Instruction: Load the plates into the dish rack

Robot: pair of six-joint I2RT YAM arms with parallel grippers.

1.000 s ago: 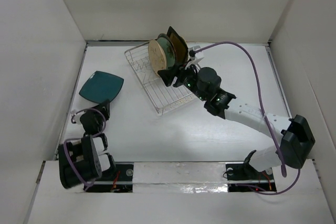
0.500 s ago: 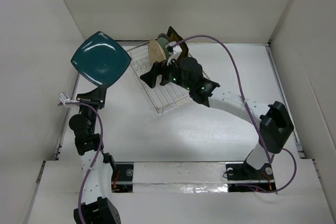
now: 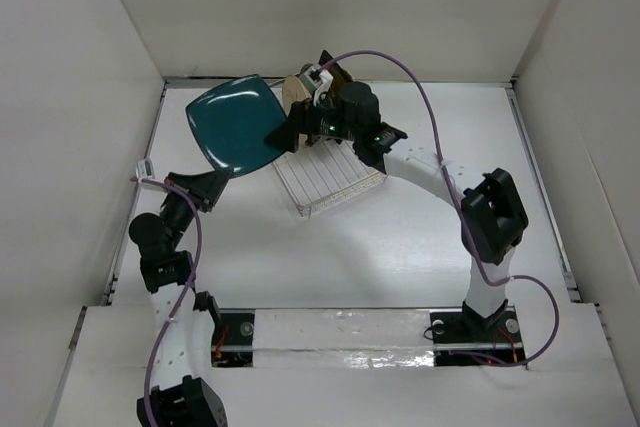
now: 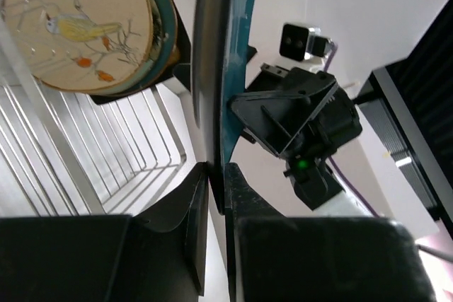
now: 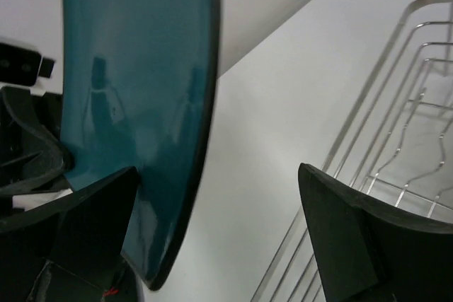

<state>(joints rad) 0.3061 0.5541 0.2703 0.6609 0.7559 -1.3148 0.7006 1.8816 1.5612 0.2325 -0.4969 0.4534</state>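
The rectangular silver wire dish rack (image 3: 325,172) lies on the white table (image 3: 400,247), turned at a slant. At the rack's far end stand the loaded plates: the cream round plate with a bird-and-branch pattern (image 3: 295,95) is upright on edge, and the amber square plate with a black rim (image 3: 338,75) is behind it. In the left wrist view the cream plate (image 4: 78,26) faces the camera. Rims of further round plates (image 4: 161,22) show close behind it, too hidden to tell apart.

The left arm rises from its base, bends at the elbow and reaches toward the rack's left side. The left gripper (image 3: 207,185) is pressed onto the lower rim of the teal square glazed plate (image 3: 235,127), pinching it. The plate is lifted off the table, tilted, and overlaps the rack's left far corner in the overhead view. From the left wrist the plate (image 4: 219,68) is seen edge-on, rising straight out of the black fingers (image 4: 191,203).

The right arm arches from its base and folds at a high elbow. Its forearm stretches across the rack's right side, so the right gripper (image 3: 297,130) sits over the rack's far part, pointing at the teal plate. In the right wrist view its jaws are spread wide. The teal plate (image 5: 134,104) fills the space beside one finger (image 5: 92,224), and the rack's wires (image 5: 396,104) run past the other. Whether that finger touches the plate cannot be told.
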